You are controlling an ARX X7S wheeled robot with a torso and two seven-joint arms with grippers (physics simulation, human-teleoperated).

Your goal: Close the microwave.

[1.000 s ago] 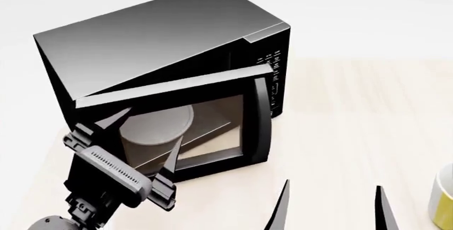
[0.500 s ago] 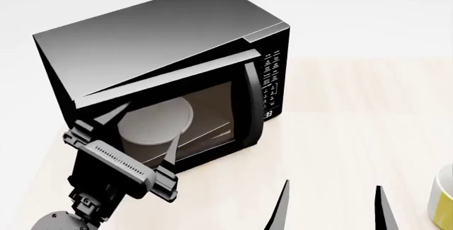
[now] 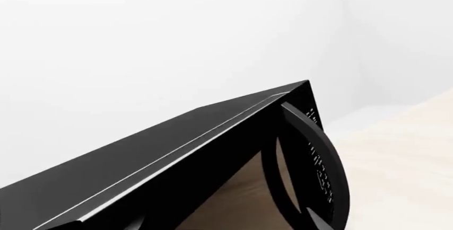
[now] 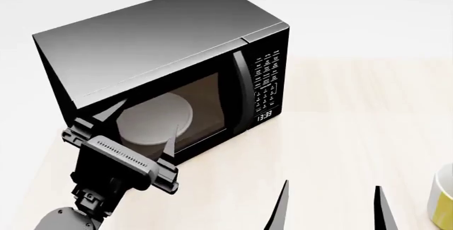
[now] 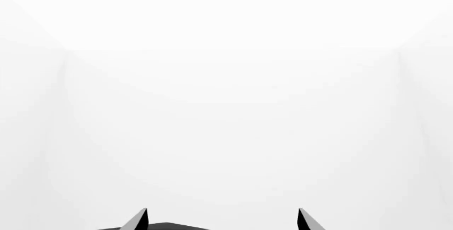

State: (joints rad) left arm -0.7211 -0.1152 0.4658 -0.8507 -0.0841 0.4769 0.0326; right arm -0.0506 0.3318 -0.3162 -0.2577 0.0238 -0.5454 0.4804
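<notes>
The microwave (image 4: 163, 65) stands at the far-left corner of the desk (image 4: 354, 134), its keypad (image 4: 268, 79) and lit clock display (image 4: 264, 116) facing toward the desk's right edge. In the head view the door (image 4: 177, 113) lies flush, or very nearly so, with the oven's front; the white plate (image 4: 156, 121) shows through the glass window, and the curved handle (image 4: 239, 89) runs upright between window and keypad. The left wrist view, looking along the top edge of the door, shows no clear gap there (a thin pale line runs along it, though whether that is a seam or a highlight I cannot tell).

The left claw (image 4: 138, 129) is against the door's lower left part, its 2 fingers spread wide and holding nothing, tips on or just at the glass. The right claw (image 4: 332, 209) hangs near the desk's near edge, also wide and empty, well apart from the oven. A yellow-and-white mug (image 4: 442, 201) sits at the right edge.

By my reading this is the last step: the push home. The next move calls for a short, firm press straight into the door to be sure it latches, then a clean retreat of the left arm without dragging on the glass.
</notes>
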